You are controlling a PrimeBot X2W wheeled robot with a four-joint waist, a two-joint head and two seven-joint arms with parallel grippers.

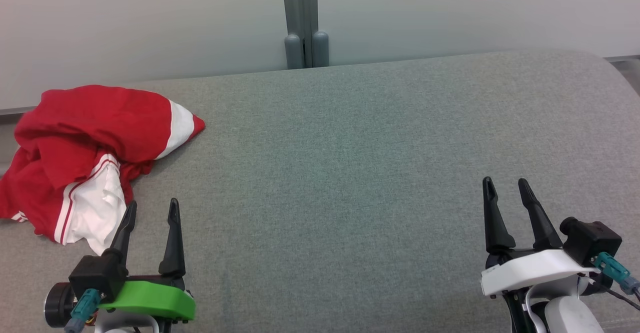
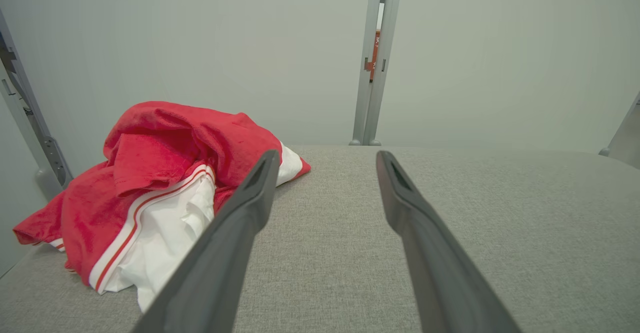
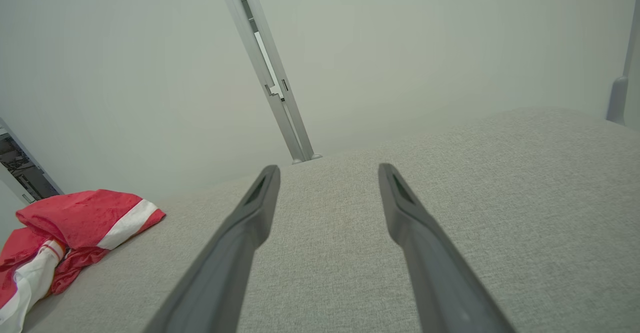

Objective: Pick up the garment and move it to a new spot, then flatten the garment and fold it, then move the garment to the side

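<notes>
Both perhaps hovering, left gripper (image 1: 153, 202), right gripper (image 1: 504, 180)

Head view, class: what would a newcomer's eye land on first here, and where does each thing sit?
The crumpled red and white garment grabs the eye first, heaped at the far left of the grey fabric surface. Next come the two dark-fingered claws near the bottom edge: the left claw open beside the garment's near edge, the right claw open over bare fabric at the lower right.

Red-and-white garment (image 1: 85, 163) crumpled in heap, far left of grey surface (image 1: 350, 173).
</notes>
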